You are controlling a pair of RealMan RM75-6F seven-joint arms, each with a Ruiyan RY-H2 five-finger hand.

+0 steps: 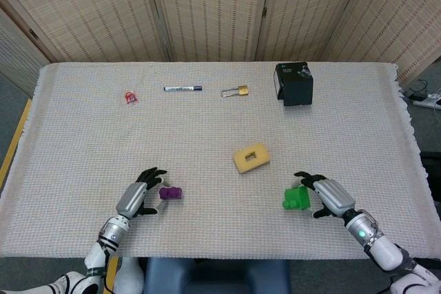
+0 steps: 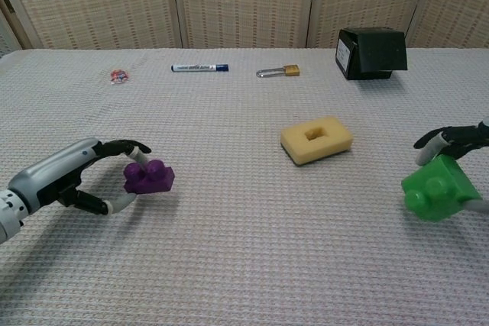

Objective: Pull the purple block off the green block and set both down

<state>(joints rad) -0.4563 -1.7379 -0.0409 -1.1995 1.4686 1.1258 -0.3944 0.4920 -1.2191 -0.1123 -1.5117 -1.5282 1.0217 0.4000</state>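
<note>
The purple block [image 1: 169, 193] [image 2: 149, 177] sits low at the table's front left, level and down at the cloth. My left hand [image 1: 136, 200] [image 2: 72, 177] holds it, a finger arched over its top and the thumb against its near side. The green block [image 1: 296, 199] [image 2: 434, 188] is apart from it at the front right, tilted. My right hand [image 1: 329, 196] [image 2: 458, 141] grips it from the right, mostly cut off by the frame edge in the chest view.
A yellow sponge block with a hole [image 1: 251, 158] [image 2: 316, 138] lies between the hands, farther back. Along the far side are a black box [image 1: 293, 83], a padlock [image 1: 236, 91], a marker pen [image 1: 182, 88] and a small red item [image 1: 129, 97].
</note>
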